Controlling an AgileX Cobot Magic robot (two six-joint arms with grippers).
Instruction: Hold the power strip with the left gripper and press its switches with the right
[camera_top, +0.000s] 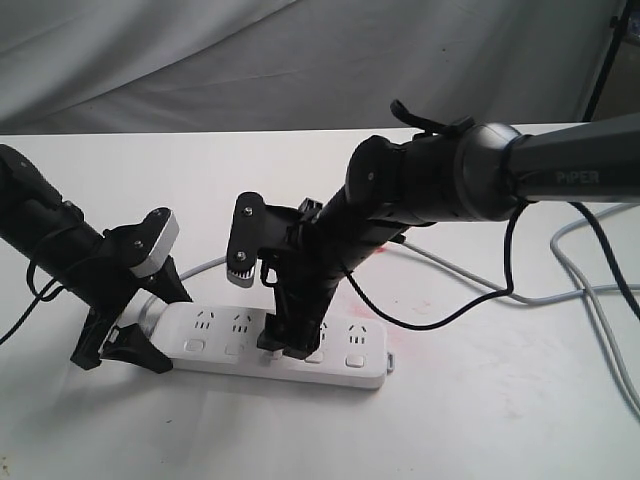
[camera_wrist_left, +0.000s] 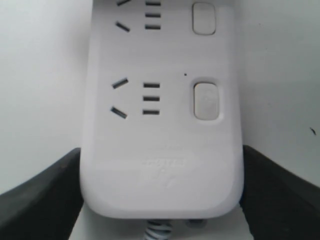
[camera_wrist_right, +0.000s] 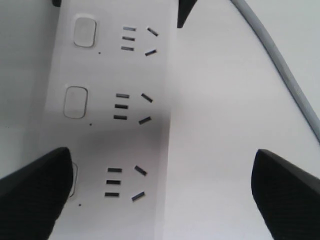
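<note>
power strip (camera_wrist_left: 162, 150) between left gripper (camera_wrist_left: 160, 197) fingers, switch (camera_wrist_right: 73, 177) perhaps under right gripper (camera_wrist_right: 160, 192)

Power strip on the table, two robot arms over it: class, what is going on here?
The left end effector grips the cord end of the white power strip, a finger against each long side, holding it on the table. The right end effector hangs wide open over the strip's middle. One of its fingers covers part of a switch. Whether that switch is pressed cannot be told.

On table (camera_top: 480, 410), power strip (camera_top: 368, 342) — left fingers (camera_wrist_left: 40, 200) flanking its end, cord (camera_wrist_right: 285, 70) behind
</note>
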